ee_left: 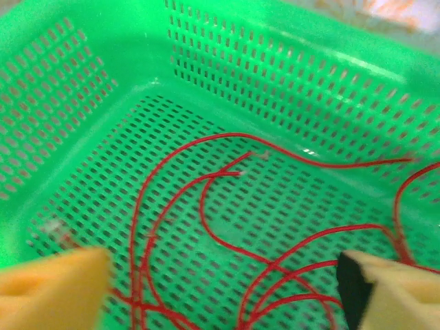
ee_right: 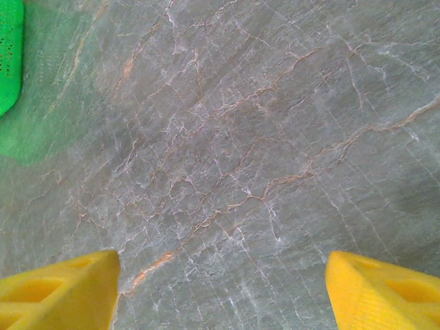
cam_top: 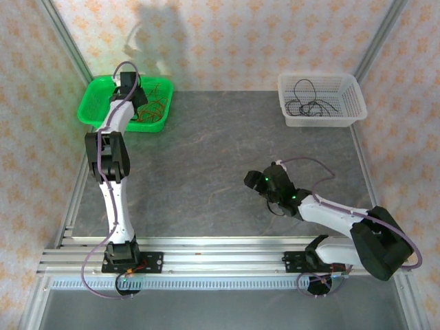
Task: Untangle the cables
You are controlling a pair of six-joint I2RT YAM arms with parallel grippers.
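Observation:
Red cables (ee_left: 202,209) lie in loose loops on the floor of the green basket (ee_left: 275,69). In the top view the red cables (cam_top: 155,110) are in the green basket (cam_top: 93,110) at the far left. My left gripper (cam_top: 137,93) hangs over them. In the left wrist view the left gripper (ee_left: 223,282) is open, its foam fingers (ee_left: 55,289) wide apart above the loops and holding nothing. Black cables (cam_top: 309,106) lie coiled in the white basket (cam_top: 323,122) at the far right. My right gripper (cam_top: 258,180) is open over bare table (ee_right: 220,137).
The grey marbled table (cam_top: 220,151) lies between the two baskets. The green basket's corner (ee_right: 8,55) shows at the upper left of the right wrist view. Aluminium frame rails (cam_top: 206,251) run along the near edge and both sides.

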